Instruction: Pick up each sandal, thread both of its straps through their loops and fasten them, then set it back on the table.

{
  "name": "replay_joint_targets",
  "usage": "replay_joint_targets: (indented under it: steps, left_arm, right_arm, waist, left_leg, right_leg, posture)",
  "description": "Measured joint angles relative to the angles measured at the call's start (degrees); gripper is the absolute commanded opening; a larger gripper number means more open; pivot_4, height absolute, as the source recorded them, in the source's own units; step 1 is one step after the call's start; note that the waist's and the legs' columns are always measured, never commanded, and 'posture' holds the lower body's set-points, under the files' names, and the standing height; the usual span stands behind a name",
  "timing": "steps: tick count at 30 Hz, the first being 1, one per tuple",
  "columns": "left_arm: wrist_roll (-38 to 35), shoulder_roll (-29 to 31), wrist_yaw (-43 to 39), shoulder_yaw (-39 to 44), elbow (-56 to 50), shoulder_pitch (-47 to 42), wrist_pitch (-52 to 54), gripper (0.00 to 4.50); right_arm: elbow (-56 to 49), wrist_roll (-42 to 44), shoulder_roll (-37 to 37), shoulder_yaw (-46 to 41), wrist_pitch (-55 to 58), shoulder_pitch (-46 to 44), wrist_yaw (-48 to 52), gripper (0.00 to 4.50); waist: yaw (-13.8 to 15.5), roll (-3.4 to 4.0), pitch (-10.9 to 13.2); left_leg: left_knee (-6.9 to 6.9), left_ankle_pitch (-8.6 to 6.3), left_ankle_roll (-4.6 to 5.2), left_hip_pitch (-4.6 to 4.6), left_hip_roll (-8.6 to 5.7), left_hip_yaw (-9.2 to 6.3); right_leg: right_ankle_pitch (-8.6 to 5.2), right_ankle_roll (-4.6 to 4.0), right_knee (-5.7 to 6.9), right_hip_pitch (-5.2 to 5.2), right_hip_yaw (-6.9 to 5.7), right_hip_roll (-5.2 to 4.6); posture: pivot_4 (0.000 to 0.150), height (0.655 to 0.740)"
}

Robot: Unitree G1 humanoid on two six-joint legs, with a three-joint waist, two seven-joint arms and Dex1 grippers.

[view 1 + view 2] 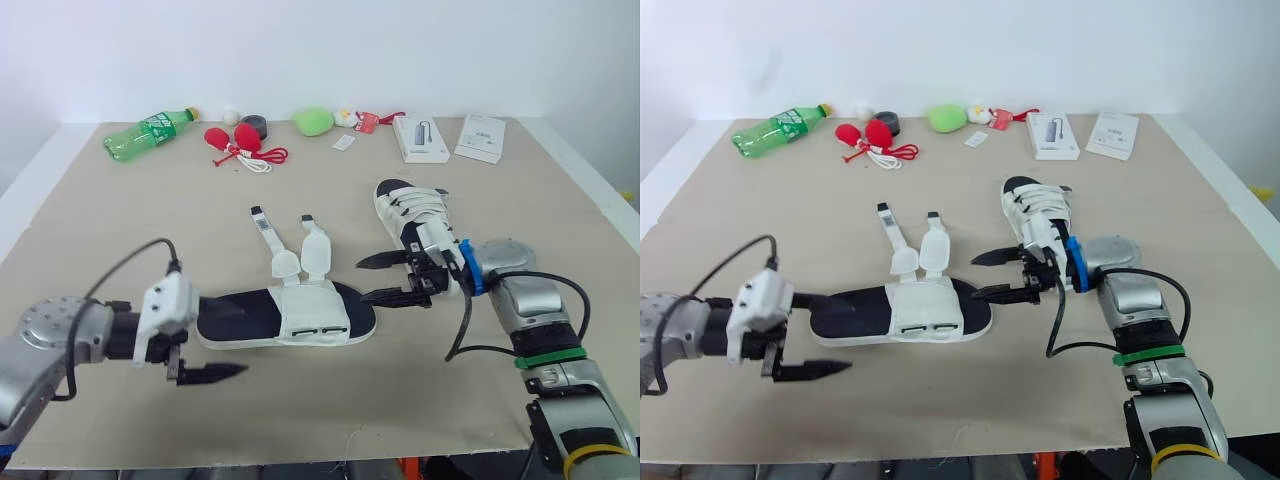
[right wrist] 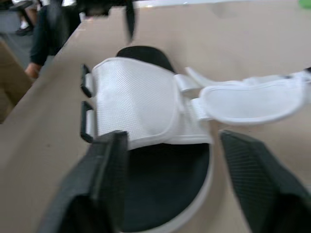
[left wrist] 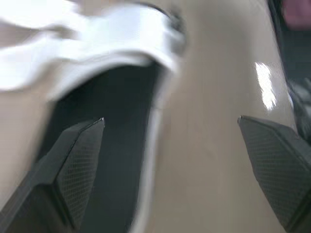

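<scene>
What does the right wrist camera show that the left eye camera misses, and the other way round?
Right wrist view: a person in dark clothing beside the table. Left eye view: the second sandal, its straps already fastened, plus the green bottle and the boxes along the far edge. Shared: the open sandal, both straps lying loose, with the right gripper half open at its end.

The place looks like a robotics lab or test room. A wide table [image 1: 90, 240] covered in beige cloth stands against a bare white wall [image 1: 320, 50]. Unrelated props line its far edge: a green bottle [image 1: 148, 133] and two white boxes [image 1: 421, 139]. A blurred figure [image 2: 47, 31], possibly a seated person, is beside the table.
</scene>
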Motion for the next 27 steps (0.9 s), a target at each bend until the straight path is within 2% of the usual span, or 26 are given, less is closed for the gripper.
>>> replay_joint_targets:
  steps: [1, 4, 12, 17, 27]
  left_arm:
    - [-3.7, -5.5, 6.3, 0.6, 1.7, -4.0, 3.3, 4.50]
    - [-5.1, -11.9, 14.1, 0.7, 5.3, -8.6, 5.0, 4.50]
    - [-5.5, -13.8, 19.1, 1.3, 11.5, -10.7, 8.9, 4.50]
    - [-5.5, -15.7, 21.0, -0.4, 17.2, -14.1, 15.2, 4.50]
    - [-1.9, -19.1, 24.2, -2.7, 21.2, -16.9, 18.6, 4.50]
  right_arm:
    - [-1.2, -1.2, 0.0, 1.0, -0.5, 1.1, -0.3, 1.19]
    - [-2.0, -4.1, 0.7, 3.9, -2.4, 2.4, -0.9, 0.18]
    - [-1.7, -6.9, 0.6, 4.5, -7.8, 3.5, -1.8, 0.18]
    - [-0.8, -8.1, 2.0, 4.5, -10.4, 3.1, -3.4, 0.18]
    - [-0.4, -9.4, 2.4, 4.6, -11.3, 2.3, -4.1, 0.18]
  waist:
    - [0.1, -0.01, 0.0]
    - [0.0, -0.12, 0.0]
    - [-0.1, -0.14, 0.0]
    - [-0.2, -0.17, 0.0]
    - [-0.1, -0.18, 0.0]
  left_leg:
    - [0.01, 0.00, 0.00, -0.01, 0.00, -0.03]
    - [0.04, 0.01, -0.01, 0.00, 0.02, -0.06]
    - [0.05, 0.03, -0.05, 0.01, 0.03, -0.08]
    - [0.08, 0.11, -0.10, 0.04, 0.03, -0.09]
    - [0.08, 0.14, -0.15, 0.03, 0.02, -0.10]
  right_leg:
    - [0.05, 0.07, -0.01, 0.04, -0.01, 0.01]
    - [0.24, 0.32, -0.01, 0.04, -0.01, 0.09]
    - [0.28, 0.31, 0.01, 0.04, 0.01, 0.12]
    - [0.41, 0.32, 0.01, 0.04, 0.00, 0.13]
    - [0.43, 0.33, 0.00, 0.04, 0.01, 0.13]
  posture:
    - [0.150, 0.7400]
    - [0.150, 0.7400]
    - [0.150, 0.7400]
    - [0.150, 0.7400]
    - [0.150, 0.7400]
